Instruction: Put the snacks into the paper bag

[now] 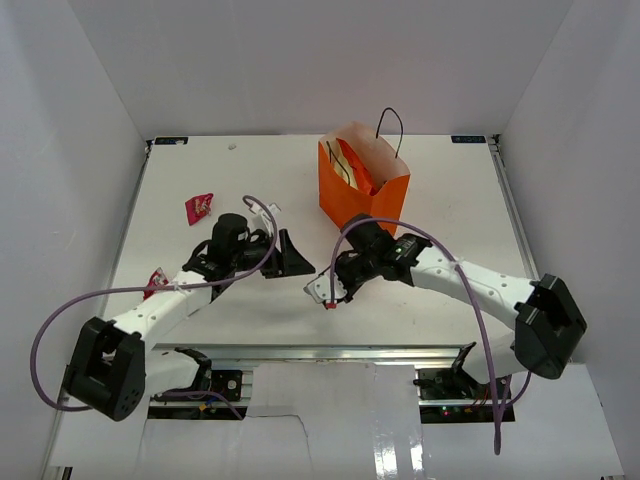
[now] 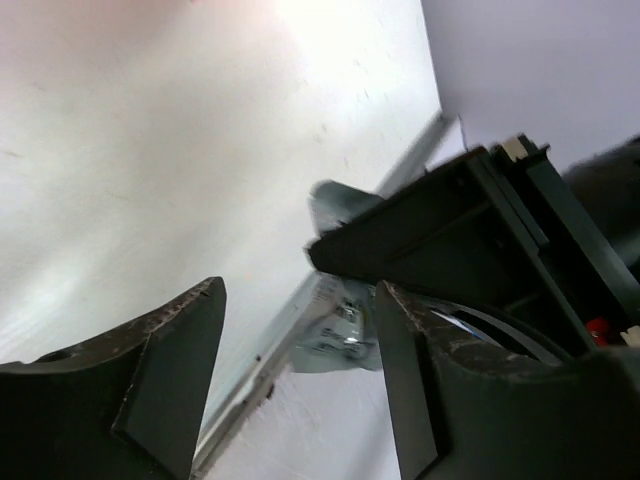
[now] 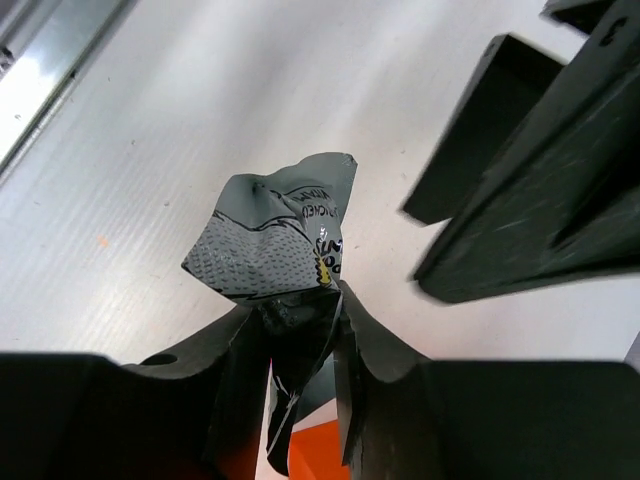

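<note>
The upright orange paper bag (image 1: 362, 187) stands open at the back centre. My right gripper (image 1: 328, 292) is shut on a crinkled silver-grey wrapper (image 3: 275, 238) and holds it in front of the bag, near the table's front. The wrapper also shows in the left wrist view (image 2: 345, 320). My left gripper (image 1: 290, 253) is open and empty, just left of the right gripper, its fingers (image 2: 170, 350) pointing at the wrapper. A pink-red wrapper (image 1: 198, 207) lies at the left. Another red wrapper (image 1: 155, 283) peeks out beside the left arm.
The left gripper's dark fingers (image 3: 520, 200) show close by at the upper right of the right wrist view. A metal rail (image 1: 330, 352) runs along the table's front edge. White walls enclose the table on three sides.
</note>
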Robot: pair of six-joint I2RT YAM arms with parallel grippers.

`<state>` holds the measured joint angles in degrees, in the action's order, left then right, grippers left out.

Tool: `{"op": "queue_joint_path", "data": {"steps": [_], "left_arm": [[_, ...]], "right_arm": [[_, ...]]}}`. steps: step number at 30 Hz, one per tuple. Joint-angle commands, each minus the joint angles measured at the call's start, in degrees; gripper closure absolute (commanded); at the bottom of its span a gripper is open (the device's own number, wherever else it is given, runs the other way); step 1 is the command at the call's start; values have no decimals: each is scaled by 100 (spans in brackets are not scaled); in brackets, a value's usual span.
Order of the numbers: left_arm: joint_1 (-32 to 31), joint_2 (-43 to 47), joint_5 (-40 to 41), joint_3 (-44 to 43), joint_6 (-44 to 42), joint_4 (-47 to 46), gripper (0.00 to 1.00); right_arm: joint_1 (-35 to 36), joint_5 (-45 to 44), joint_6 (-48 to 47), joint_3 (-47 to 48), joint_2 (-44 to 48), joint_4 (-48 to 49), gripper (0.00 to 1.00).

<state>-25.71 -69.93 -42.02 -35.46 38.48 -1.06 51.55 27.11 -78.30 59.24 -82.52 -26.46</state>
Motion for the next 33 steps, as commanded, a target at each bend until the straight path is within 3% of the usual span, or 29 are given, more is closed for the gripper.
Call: {"op": "queue_joint_path", "data": {"steps": [1, 4, 7, 8, 11, 12, 15, 17, 23, 29, 31, 32, 33], "left_arm": [[189, 768, 1094, -618, -349, 623, 28], [198, 1261, 2292, -1040, -683, 1552, 27], [207, 1630, 3196, -1217, -719, 1951, 27], [207, 1719, 3331, -1191, -710, 2056, 27], [216, 2132, 3840, -981, -448, 2162, 27], [216, 2220, 3955, -910, -368, 2189, 27], [216, 2554, 4456, -673, -17, 2364, 27], [216, 2729, 4588, -498, 221, 2478, 27], [216, 3002, 4851, -198, 731, 2944, 27], [216, 3389, 5098, -145, 915, 3270, 27], [216, 3495, 5160, -75, 986, 3296, 27], [216, 3495, 5177, -57, 1021, 3288, 26], [216, 3460, 5265, -40, 1178, 3288, 26]], "right_arm": [[-284, 495, 603, 323, 569, -132, 89], [-742, 1319, 2303, 1093, 842, -97, 90], [-1225, 1516, 3476, 2079, 817, -18, 89], [-1496, 1507, 4263, 2744, 712, 52, 89], [-1963, 1324, 5313, 3801, 483, 272, 89], [-2252, 1175, 5987, 3910, 387, 386, 89], [-2597, 253, 6703, 3981, 184, 809, 85], [-2641, -371, 6697, 3929, -104, 800, 85], [-2738, -1084, 6731, 3744, -870, 923, 84], [-2879, -1604, 6758, 3630, -1117, 1011, 72], [-2905, -1586, 6706, 3586, -1100, 1002, 62], [-2905, -1552, 6644, 3568, -1047, 994, 53], [-2905, -1455, 6609, 3559, -1012, 967, 37]]}}
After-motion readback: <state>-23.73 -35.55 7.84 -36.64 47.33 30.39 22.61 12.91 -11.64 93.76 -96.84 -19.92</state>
